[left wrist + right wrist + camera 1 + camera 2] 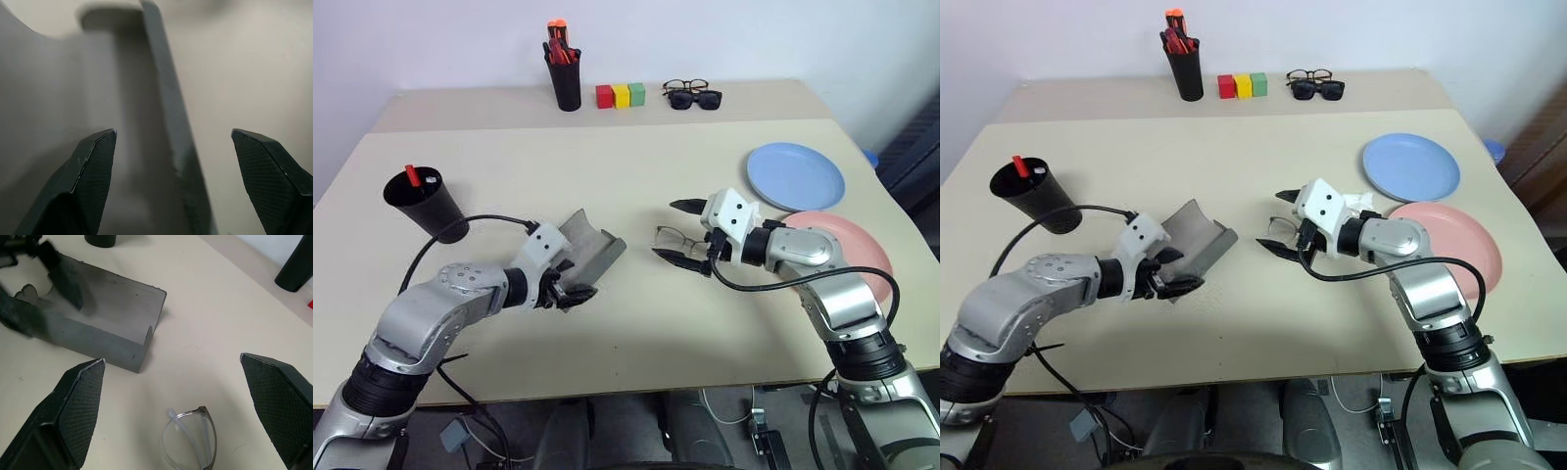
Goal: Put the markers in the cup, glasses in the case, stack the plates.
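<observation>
Head cameras looked down over the table [636, 323] from its near edge; wrist cameras sat close, sharing the case [105, 308].

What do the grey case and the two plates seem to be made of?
The case looks like a stiff shell covered in grey fabric: its surface is matte with no shine, and its cut edges stay straight. The blue plate and the pink plate look like plastic, possibly melamine: each has one flat pastel colour and a smooth, softly dull surface. Ceramic cannot be ruled out.
</observation>
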Robot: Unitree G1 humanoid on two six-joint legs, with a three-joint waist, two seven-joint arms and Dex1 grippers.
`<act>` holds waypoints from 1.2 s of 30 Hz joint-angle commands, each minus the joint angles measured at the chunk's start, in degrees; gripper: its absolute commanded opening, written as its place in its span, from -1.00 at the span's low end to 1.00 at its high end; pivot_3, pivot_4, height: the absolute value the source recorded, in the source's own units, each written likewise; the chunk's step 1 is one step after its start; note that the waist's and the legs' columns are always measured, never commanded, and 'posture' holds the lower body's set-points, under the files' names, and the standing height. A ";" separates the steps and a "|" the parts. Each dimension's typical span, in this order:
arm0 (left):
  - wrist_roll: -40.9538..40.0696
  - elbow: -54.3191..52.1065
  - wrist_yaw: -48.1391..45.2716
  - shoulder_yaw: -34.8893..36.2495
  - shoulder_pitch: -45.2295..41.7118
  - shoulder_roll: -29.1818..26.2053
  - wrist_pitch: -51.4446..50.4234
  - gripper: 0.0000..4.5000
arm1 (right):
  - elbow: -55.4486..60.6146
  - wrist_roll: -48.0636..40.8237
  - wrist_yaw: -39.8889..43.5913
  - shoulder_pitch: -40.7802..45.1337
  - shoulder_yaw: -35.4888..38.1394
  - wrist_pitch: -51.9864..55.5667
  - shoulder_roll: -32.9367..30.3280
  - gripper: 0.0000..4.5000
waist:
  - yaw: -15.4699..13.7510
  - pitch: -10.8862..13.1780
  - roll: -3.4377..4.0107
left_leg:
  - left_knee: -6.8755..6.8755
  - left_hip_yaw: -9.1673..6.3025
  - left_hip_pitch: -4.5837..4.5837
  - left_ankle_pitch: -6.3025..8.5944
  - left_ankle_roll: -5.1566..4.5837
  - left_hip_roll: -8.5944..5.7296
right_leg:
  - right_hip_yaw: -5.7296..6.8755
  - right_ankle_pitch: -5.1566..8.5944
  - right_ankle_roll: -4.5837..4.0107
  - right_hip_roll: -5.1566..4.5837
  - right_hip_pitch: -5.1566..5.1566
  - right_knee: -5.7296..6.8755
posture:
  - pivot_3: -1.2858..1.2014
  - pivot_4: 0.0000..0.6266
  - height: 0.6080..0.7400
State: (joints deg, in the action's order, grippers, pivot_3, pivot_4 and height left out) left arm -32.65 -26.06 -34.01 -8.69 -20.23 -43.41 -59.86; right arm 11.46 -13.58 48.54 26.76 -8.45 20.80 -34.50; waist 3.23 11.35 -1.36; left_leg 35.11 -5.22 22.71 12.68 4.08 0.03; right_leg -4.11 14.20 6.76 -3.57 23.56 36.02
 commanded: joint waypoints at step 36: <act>17.26 16.06 -26.26 5.54 -2.85 -4.60 40.81 0.29 | -3.88 8.62 -1.64 0.26 -1.65 8.46 -5.05 1.00 | -0.52 0.01 0.02 | 0.06 0.04 0.31 0.02 -0.06 0.00 | -0.01 -0.12 0.22 -0.02 0.30 0.08 | 0.03 -0.52 1.00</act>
State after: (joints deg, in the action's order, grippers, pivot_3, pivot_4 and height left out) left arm -13.93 -7.29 -61.04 -6.14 -23.95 -47.25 -17.95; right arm 7.22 -5.61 47.32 26.14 -10.30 29.40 -39.80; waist 2.71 11.36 -1.34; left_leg 35.17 -5.18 23.02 12.69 4.02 0.03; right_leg -4.13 14.08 6.98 -3.58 23.87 36.10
